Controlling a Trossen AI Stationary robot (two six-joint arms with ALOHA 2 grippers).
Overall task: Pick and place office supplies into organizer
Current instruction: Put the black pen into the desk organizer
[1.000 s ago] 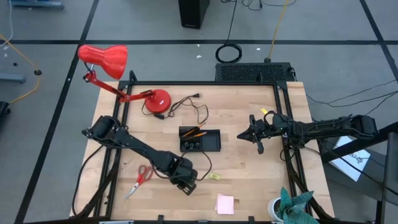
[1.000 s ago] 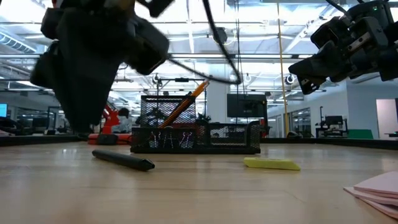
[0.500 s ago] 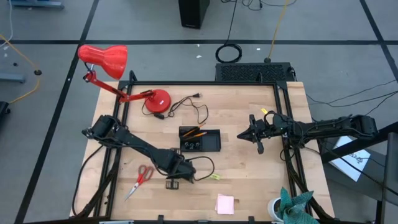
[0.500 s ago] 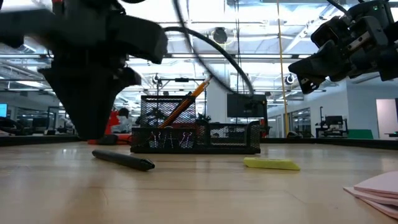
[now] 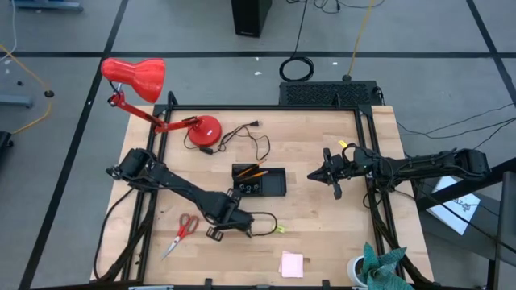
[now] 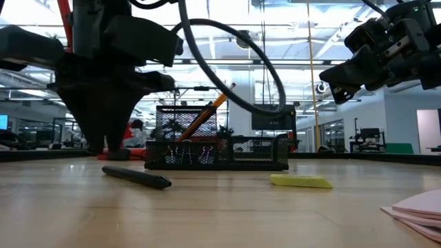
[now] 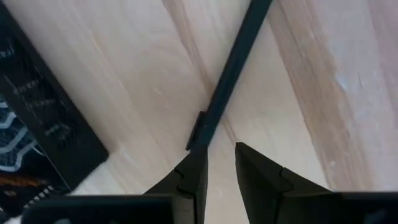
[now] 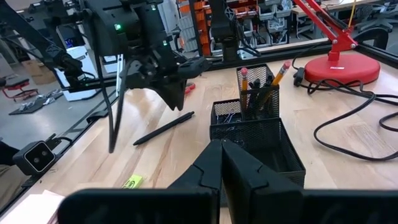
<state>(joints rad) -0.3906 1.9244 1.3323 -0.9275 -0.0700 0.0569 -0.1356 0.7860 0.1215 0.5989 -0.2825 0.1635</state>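
Pen, slim and matte black with a small clip, lies flat on the wood at lower centre of the high view, just below the black mesh organizer; my left gripper hovers over its end, fingers slightly apart. My right gripper, closed and empty, waits right of centre
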